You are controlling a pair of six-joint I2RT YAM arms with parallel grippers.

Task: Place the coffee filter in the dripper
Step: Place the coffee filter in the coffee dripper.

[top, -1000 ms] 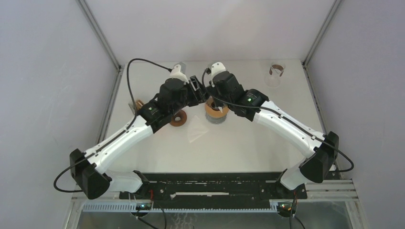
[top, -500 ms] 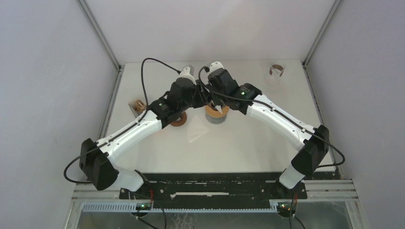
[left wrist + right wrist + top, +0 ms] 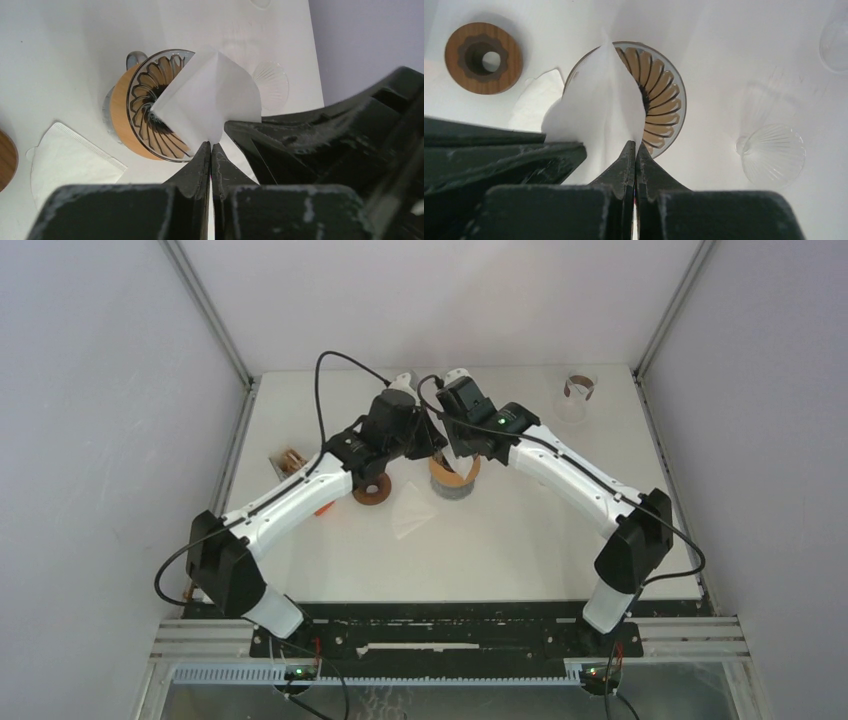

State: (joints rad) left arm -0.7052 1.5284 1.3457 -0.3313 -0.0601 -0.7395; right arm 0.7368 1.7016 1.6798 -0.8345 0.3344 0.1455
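Pinched filter (image 3: pixel 210 100) over dripper (image 3: pixel 145 131): wrist and top cams.

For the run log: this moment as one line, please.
left gripper: shut on coffee filter | right gripper: shut on it | coffee filter: over dripper, not seated

White table (image 3: pixel 500 550), pale grey walls (image 3: pixel 450 300)
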